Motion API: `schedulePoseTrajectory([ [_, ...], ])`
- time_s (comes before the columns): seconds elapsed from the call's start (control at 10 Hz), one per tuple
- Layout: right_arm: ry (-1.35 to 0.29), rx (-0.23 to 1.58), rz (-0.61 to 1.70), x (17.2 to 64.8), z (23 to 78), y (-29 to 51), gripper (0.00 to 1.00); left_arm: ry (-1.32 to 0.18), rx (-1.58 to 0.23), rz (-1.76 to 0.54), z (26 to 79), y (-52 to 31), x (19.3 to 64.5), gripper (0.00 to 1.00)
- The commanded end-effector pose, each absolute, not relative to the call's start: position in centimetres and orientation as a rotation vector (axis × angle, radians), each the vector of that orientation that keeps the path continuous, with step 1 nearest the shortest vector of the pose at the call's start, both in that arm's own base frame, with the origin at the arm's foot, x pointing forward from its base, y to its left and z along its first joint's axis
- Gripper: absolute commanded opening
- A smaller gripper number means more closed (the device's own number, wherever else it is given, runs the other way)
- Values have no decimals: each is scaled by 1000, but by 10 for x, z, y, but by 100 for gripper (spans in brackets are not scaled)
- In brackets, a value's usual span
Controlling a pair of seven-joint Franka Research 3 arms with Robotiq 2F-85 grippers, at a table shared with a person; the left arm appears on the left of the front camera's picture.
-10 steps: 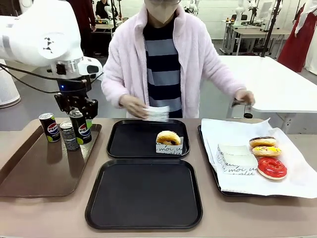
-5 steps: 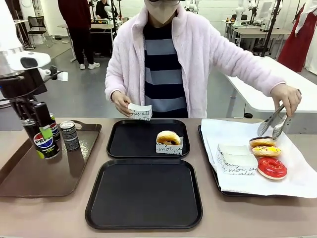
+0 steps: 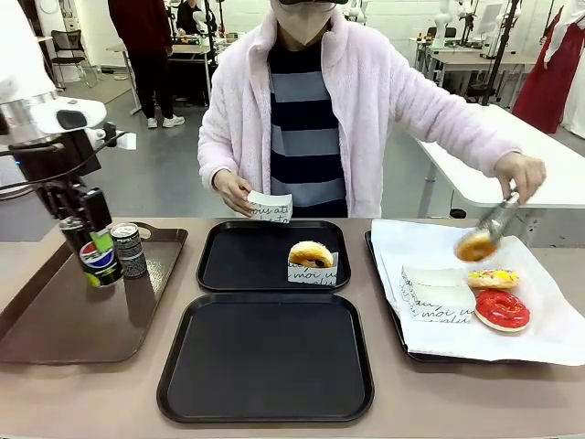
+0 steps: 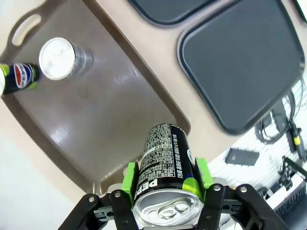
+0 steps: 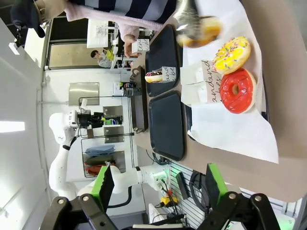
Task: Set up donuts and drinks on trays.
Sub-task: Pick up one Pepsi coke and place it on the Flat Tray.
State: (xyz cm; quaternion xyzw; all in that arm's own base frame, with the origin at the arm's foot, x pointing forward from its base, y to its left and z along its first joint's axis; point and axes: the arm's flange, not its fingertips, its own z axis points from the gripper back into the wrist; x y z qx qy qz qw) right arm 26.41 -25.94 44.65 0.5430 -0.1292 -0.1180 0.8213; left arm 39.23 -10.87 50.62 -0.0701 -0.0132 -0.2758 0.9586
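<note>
Left wrist view: a Pepsi can (image 4: 165, 158) is being clamped by the left end effector (image 4: 165, 176) above the brown tray (image 4: 96, 120); the right end effector (image 5: 158, 184) is being held open. If released tilted over the black tray (image 4: 240, 62) beyond, the can could topple.

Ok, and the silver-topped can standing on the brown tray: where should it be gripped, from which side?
Grip the grey can around its side wall, upper half, fingers coming straight down from above. It stands upright on the brown tray, slim and round, so opposite walls are free. The left gripper holds a Pepsi can close beside it, so a sideways approach looks crowded.
</note>
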Motion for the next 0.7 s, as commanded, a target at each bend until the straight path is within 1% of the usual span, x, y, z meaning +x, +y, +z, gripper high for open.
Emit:
schedulePoseTrajectory([
  [0.0, -280, 1174, -255, 266, 449, -259, 100, -66, -133, -525, 504, -140, 418, 58],
  [0.1, -280, 1174, -255, 266, 449, -259, 100, -37, -137, -523, 499, -151, 427, 58],
  [0.5, -280, 1174, -255, 266, 449, -259, 100, -110, -88, -503, 474, -192, 459, 58],
  [0.6, -280, 1174, -255, 266, 449, -259, 100, -100, -88, -517, 467, -195, 461, 58],
])
